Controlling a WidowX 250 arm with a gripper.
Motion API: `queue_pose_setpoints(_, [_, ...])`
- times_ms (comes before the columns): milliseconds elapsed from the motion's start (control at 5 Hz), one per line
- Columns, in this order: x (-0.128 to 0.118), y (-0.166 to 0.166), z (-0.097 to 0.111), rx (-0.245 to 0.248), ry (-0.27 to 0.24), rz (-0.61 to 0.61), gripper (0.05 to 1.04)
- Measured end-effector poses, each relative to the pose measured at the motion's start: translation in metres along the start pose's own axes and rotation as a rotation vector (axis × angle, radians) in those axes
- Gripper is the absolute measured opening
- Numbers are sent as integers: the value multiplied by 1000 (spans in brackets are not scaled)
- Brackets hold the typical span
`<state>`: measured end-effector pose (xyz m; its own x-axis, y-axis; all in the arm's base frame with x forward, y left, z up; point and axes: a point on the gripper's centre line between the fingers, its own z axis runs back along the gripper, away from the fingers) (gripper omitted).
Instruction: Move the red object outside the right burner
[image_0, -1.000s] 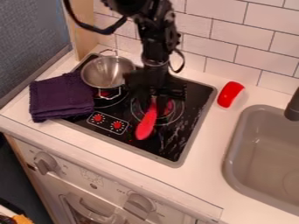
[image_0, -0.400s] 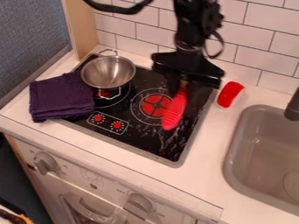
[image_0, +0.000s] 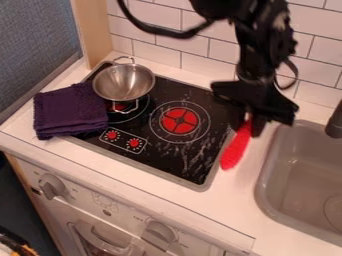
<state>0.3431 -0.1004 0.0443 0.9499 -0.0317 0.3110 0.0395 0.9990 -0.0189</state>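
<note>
My gripper (image_0: 248, 122) hangs above the strip of counter between the stovetop's right edge and the sink. It is shut on the upper end of the red object (image_0: 235, 149), a long brush-like piece that points down toward the front. The red object's lower end is over the white counter, just right of the stove frame; whether it touches the counter I cannot tell. The right burner (image_0: 180, 121), a red disc ringed by thin circles, lies uncovered to the left of the gripper.
A steel pot (image_0: 123, 82) stands on the left rear burner, with a folded purple cloth (image_0: 70, 111) over the stove's left edge. The grey sink (image_0: 300, 175) lies to the right, its black faucet (image_0: 334, 122) at the view's edge. Wall tiles stand behind.
The gripper has moved right, carrying the red object from over the right burner to beyond the stove's right edge. The arm now covers the other red item at the back right.
</note>
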Motion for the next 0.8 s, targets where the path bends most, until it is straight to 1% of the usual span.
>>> queue_pose_setpoints(200, [-4,-10,-14,-14,-2,-19,310])
queue_pose_setpoints(400, [-13,-8,-22,-3,34,-7,310])
queue_pose_setpoints(600, [-16,1,-24,13,50,17,310])
queue_pose_setpoints(800, [-18,4,-23,25,64,22,374])
